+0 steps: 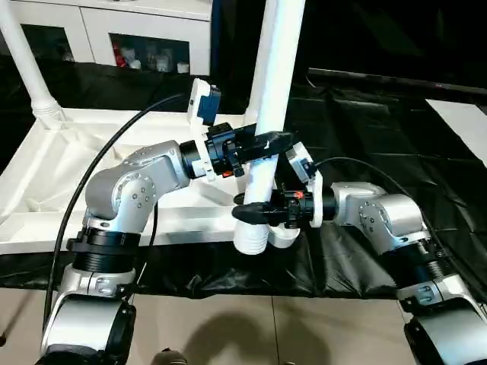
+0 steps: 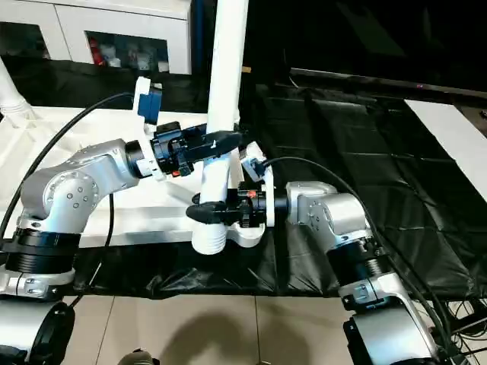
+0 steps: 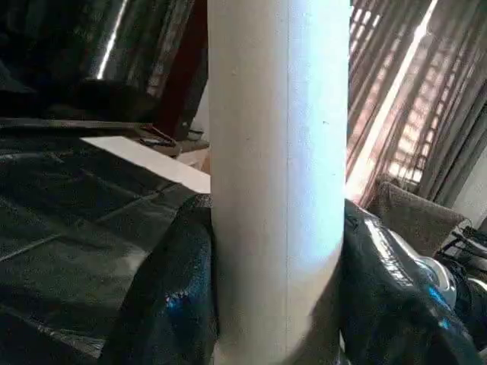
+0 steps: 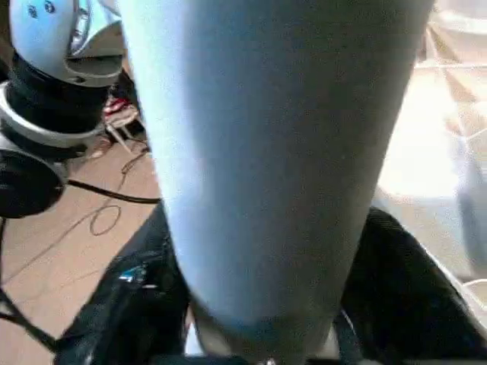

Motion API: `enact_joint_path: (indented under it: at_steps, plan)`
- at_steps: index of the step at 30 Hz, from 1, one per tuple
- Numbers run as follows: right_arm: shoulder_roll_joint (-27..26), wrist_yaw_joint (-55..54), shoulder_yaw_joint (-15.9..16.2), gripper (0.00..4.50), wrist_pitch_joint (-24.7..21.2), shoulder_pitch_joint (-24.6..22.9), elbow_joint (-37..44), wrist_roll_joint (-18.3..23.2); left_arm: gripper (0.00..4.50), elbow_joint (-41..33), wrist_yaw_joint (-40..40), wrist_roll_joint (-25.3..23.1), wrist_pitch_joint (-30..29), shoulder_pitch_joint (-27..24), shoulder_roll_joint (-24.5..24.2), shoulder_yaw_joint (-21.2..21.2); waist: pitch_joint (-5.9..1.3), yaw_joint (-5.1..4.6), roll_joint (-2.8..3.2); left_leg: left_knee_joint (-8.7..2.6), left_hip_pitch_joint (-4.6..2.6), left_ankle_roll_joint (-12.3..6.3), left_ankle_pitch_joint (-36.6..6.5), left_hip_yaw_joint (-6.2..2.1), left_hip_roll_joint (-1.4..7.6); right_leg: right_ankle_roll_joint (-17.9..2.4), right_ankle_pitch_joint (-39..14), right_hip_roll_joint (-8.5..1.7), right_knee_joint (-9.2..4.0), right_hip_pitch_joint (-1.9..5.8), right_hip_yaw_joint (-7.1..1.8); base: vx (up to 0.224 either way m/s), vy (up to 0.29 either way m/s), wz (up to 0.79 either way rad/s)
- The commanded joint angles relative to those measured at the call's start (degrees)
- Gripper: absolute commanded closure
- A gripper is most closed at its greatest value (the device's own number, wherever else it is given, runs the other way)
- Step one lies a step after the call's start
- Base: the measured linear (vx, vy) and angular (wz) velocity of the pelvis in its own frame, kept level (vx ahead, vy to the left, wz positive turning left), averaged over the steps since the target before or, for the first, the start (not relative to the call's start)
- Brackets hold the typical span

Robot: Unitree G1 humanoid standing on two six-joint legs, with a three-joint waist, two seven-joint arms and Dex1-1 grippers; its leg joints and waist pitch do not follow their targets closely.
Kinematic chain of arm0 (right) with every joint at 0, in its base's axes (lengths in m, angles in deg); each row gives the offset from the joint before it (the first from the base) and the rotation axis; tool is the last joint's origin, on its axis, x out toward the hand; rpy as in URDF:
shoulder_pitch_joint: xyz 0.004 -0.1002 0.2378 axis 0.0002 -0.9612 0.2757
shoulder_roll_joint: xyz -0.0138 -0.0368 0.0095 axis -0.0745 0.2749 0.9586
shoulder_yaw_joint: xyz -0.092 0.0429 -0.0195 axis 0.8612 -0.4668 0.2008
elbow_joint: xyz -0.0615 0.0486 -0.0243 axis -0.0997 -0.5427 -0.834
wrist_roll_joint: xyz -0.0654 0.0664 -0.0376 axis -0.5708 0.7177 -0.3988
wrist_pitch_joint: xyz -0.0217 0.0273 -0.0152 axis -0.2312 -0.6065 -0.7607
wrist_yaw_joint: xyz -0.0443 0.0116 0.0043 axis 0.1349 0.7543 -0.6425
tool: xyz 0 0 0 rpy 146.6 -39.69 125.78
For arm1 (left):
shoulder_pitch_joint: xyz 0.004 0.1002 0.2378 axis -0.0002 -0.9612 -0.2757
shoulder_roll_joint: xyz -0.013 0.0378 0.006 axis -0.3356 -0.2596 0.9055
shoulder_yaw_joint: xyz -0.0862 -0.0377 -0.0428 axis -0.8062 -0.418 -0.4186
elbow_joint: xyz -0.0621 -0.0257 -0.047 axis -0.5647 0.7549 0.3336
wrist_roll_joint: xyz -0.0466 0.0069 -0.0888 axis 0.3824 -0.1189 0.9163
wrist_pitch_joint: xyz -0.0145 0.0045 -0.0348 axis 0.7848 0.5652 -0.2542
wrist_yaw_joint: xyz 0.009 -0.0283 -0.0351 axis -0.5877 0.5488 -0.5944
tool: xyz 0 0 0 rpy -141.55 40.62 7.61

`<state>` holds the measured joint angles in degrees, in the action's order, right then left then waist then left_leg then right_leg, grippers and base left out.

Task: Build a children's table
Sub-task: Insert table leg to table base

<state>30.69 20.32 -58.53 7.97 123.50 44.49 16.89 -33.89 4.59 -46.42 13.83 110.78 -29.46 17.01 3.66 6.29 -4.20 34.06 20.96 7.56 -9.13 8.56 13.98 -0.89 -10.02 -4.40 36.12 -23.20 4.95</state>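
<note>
Clamping both my left claw (image 1: 266,142) and right claw (image 1: 255,211) on the upright leg (image 1: 272,84), I steady it over the tabletop's (image 1: 46,163) corner socket (image 1: 283,237).

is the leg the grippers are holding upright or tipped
Upright. The leg rises almost vertically, leaning slightly, with the left gripper above the right gripper and its ribbed lower end at the top's near corner.

- Black sheeting (image 1: 380,137) covers the desk.
- White cabinets (image 1: 114,30) stand behind.
- Beige tiled floor (image 1: 228,327) below.
- Sunlit vertical blinds (image 3: 403,84) beside an armchair (image 3: 411,217).
</note>
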Motion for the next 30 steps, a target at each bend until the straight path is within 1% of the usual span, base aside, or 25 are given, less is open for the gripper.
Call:
enact_joint_path:
  at_steps: [1,5,7,11,12,13,17,22,24,25,26,27,28,29,30]
  plan:
    - [0.4,-0.3,-0.2,1.85,0.3,-0.1,-0.5,-0.6,2.67,-1.1,-0.2,0.7,-0.5,1.2,0.5,0.0,-4.56,-0.2,0.7,-3.67,-0.32,1.16,-10.2,1.44,-0.94,-9.8,-10.6,-2.52,-4.03,3.51,-2.37,0.0,0.0,0.0]
    - [0.4,0.2,-0.4,1.85,-0.1,0.0,-0.6,-0.3,2.67,-1.3,-0.2,0.7,-0.6,1.2,0.3,0.2,-4.52,-0.19,0.65,-3.67,-0.33,1.08,-10.4,1.45,-0.95,-9.6,-11.3,-2.55,-4.08,3.5,-2.37,0.0,0.0,0.0]
    - [0.4,0.4,-0.4,2.12,-0.2,0.0,-0.5,-0.2,2.67,-1.3,-0.3,0.8,-0.6,1.2,0.3,0.2,-4.52,-0.19,0.65,-3.66,-0.32,1.06,-10.3,1.47,-0.95,-9.6,-11.4,-2.55,-4.12,3.48,-2.39,0.0,0.0,0.0]
    - [0.6,0.9,-0.3,2.22,-0.4,-0.2,-0.4,0.0,2.67,-1.3,-0.3,0.8,-0.6,1.2,0.2,0.2,-4.53,-0.22,0.63,-3.67,-0.25,1.0,-10.2,1.44,-0.95,-9.5,-11.0,-2.51,-4.05,3.53,-2.37,0.0,0.0,0.0]
    - [0.6,1.1,-0.3,2.39,-0.6,-0.2,-0.3,0.2,2.67,-1.3,-0.3,0.8,-0.7,1.2,0.2,0.2,-4.56,-0.18,0.8,-3.67,-0.31,1.05,-10.1,1.41,-0.92,-9.6,-10.9,-2.56,-4.04,3.5,-2.37,0.0,0.0,0.0]
    - [0.7,1.3,-0.2,2.47,-0.8,-0.3,0.0,0.3,2.67,-1.2,-0.3,0.8,-0.7,1.3,0.2,0.1,-4.57,-0.21,0.76,-3.66,-0.31,1.04,-10.2,1.44,-0.95,-9.8,-10.5,-2.5,-4.03,3.49,-2.37,0.0,0.0,0.0]
    - [0.6,1.3,-0.2,2.55,-0.8,-0.4,0.1,0.4,2.67,-1.1,-0.2,0.8,-0.8,1.5,0.1,-0.1,-4.58,-0.2,0.77,-3.65,-0.31,1.06,-10.1,1.43,-0.96,-10.0,-10.3,-2.51,-4.0,3.54,-2.37,0.0,0.0,0.0]
    - [-0.2,-0.4,-1.1,2.57,-0.5,-0.6,-0.6,0.2,2.67,-1.0,-0.1,0.9,-0.6,1.5,0.2,-0.3,-4.55,-0.23,0.85,-3.7,-0.35,1.22,-10.3,1.4,-0.93,-10.1,-10.2,-2.52,-3.98,3.48,-2.36,0.0,0.0,0.0]
    - [-0.4,-0.2,-1.5,2.57,-0.1,-0.7,-0.4,0.5,2.67,-0.7,0.5,0.5,0.1,1.6,0.4,-0.5,-4.59,-0.24,0.83,-3.67,-0.36,1.23,-10.5,1.41,-0.94,-10.1,-10.4,-2.53,-4.0,3.53,-2.35,0.0,0.0,0.0]
    - [-0.6,-0.5,-2.1,2.57,-0.3,-0.9,0.1,0.9,2.67,0.2,2.7,-0.5,1.0,1.9,1.1,-1.1,-4.57,-0.24,0.79,-3.68,-0.39,1.21,-10.4,1.41,-0.9,-10.1,-10.1,-2.5,-3.97,3.49,-2.38,0.0,0.0,0.0]
    - [-0.7,-0.6,-2.3,2.59,-0.2,-1.0,0.4,1.1,2.11,0.8,2.9,0.3,1.3,2.3,1.7,-2.0,-4.58,-0.21,0.83,-3.66,-0.41,1.19,-10.4,1.42,-0.89,-10.2,-10.0,-2.51,-3.96,3.48,-2.38,0.0,0.0,0.0]
    - [-0.9,-1.0,-2.8,2.59,-0.1,-1.0,0.5,1.4,2.11,1.1,2.6,1.2,1.2,2.5,2.1,-2.7,-4.56,-0.13,0.72,-3.61,-0.35,1.1,-10.3,1.49,-0.99,-10.1,-10.2,-2.52,-4.08,3.5,-2.39,0.0,0.0,0.0]
    - [-1.1,-1.4,-3.2,2.59,-0.1,-1.0,0.6,1.6,1.97,1.1,2.2,2.1,1.2,2.7,2.4,-3.3,-4.6,-0.05,0.71,-3.62,-0.32,1.07,-10.3,1.46,-1.02,-10.0,-10.5,-2.55,-4.06,3.57,-2.38,0.0,0.0,0.0]
    - [-1.3,-1.7,-3.7,2.59,0.4,-1.1,0.7,1.8,1.97,0.9,2.0,3.2,1.5,3.0,3.1,-4.2,-4.58,-0.07,0.7,-3.62,-0.27,1.1,-10.1,1.48,-1.05,-10.1,-10.6,-2.57,-4.08,3.56,-2.39,0.0,0.0,0.0]
    - [-1.8,-2.2,-4.5,2.6,1.6,-1.5,0.9,2.1,1.83,0.7,2.7,4.1,3.6,3.5,4.5,-5.8,-4.67,-0.03,0.61,-3.53,-0.19,1.05,-9.9,1.46,-1.02,-10.3,-9.9,-2.65,-4.01,3.64,-2.36,0.0,0.0,0.0]
